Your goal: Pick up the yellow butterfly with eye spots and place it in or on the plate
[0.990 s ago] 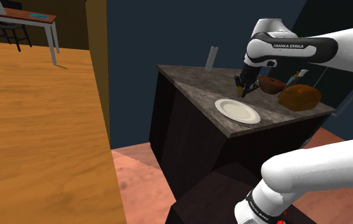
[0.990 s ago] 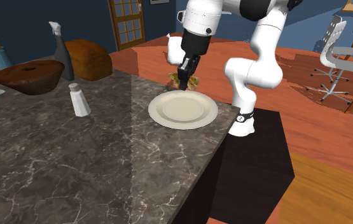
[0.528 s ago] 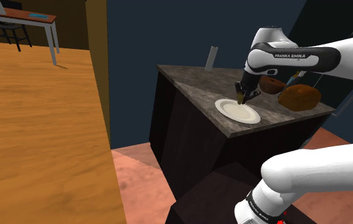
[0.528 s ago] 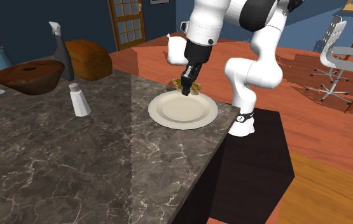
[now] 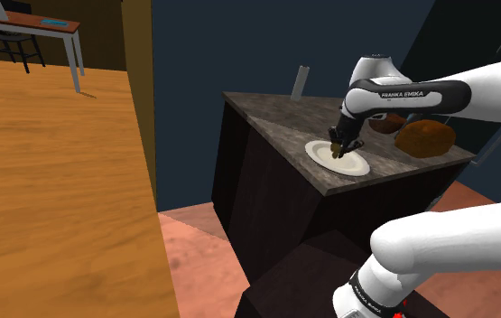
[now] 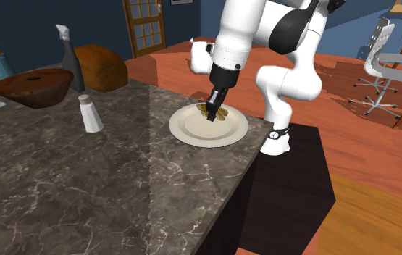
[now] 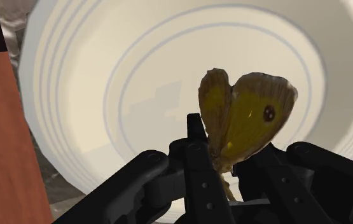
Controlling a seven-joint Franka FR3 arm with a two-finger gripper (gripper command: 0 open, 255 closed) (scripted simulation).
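The gripper (image 6: pixel 212 110), clenched on the yellow butterfly (image 7: pixel 248 118), hangs just above the plate (image 6: pixel 192 130); released this low, the light butterfly should drop inside the plate's rim.

Opposed exterior views share the plate (image 5: pixel 353 164); wrist camera hovers close.

Yellow butterfly (image 7: pixel 248 118), wings folded, over cream plate (image 7: pixel 92 95)

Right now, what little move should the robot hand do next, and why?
Probably open the gripper. It is shut on the butterfly, which hangs low above the plate, well inside its rim, so letting go should drop it onto the plate.
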